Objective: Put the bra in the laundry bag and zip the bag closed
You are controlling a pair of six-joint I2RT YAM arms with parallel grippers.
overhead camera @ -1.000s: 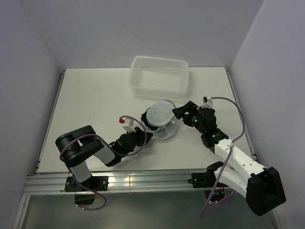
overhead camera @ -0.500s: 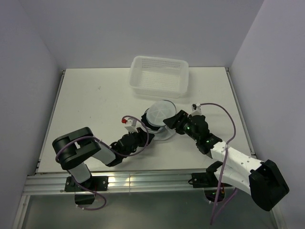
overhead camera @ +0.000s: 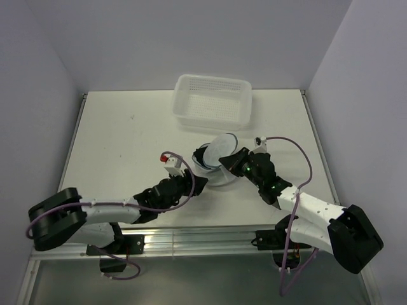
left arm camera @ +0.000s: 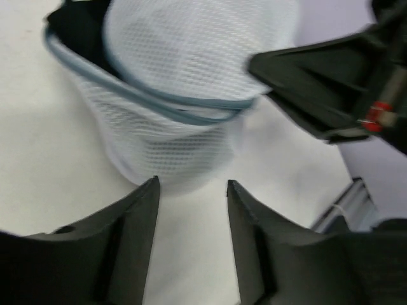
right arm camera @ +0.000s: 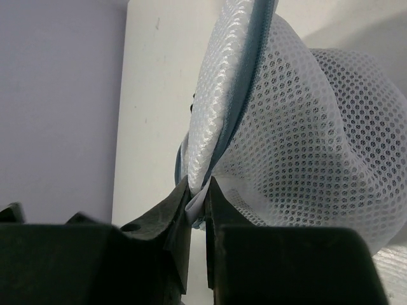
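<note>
Right tool pinches almost shut on the rim of the laundry bag on the counter, the bra dark inside — best to hold that rim taut while the left tool, half open and empty, goes for the zipper — not loose mesh.

The laundry bag is a round white see-through mesh pod with a grey-blue zipper rim. It stands tilted, its two domed halves parted and the upper one leaning up like a lid. The edge of its rim is pinched between the closed tips of the right gripper, and the mesh bulges away above and to that pincer's right. The lower half sits just ahead of the parted tips of the left gripper. The bra, soft black fabric, lies inside the bag and shows through the unzipped gap, up and left of the left pincer.
</note>
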